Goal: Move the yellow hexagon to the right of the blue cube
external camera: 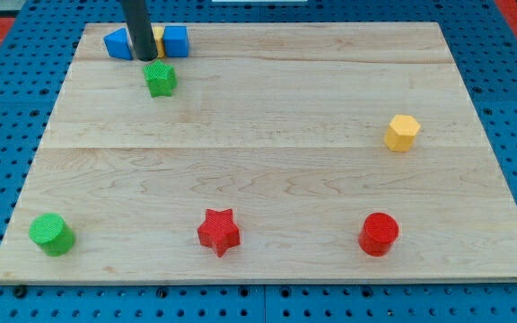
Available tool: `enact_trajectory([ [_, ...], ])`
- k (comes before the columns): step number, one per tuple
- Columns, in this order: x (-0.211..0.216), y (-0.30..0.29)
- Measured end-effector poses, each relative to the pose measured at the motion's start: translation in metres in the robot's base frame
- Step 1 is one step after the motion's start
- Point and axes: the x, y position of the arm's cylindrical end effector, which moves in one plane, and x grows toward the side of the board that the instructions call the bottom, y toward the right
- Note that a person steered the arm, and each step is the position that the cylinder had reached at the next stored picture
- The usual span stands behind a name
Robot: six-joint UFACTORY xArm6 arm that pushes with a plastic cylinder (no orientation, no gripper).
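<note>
Blue pegboard surrounds the pale wooden desk (267, 108), on which the approach step appears already under way. No hand is fitted, so nothing is held or clasped; my tip (145, 58) is set between the blue cube (177, 40) and another blue block (118, 43), just above the green star (160, 79). The yellow hexagon (402, 132) lies well apart, toward the view's right. A push on the blue triangle is judged needed next.
</note>
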Motion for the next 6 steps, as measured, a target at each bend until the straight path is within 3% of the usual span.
enact_trajectory([
  [2,0.017,0.009],
  [3,0.019,-0.048],
  [4,0.007,-0.065],
  [6,-0.003,-0.027],
])
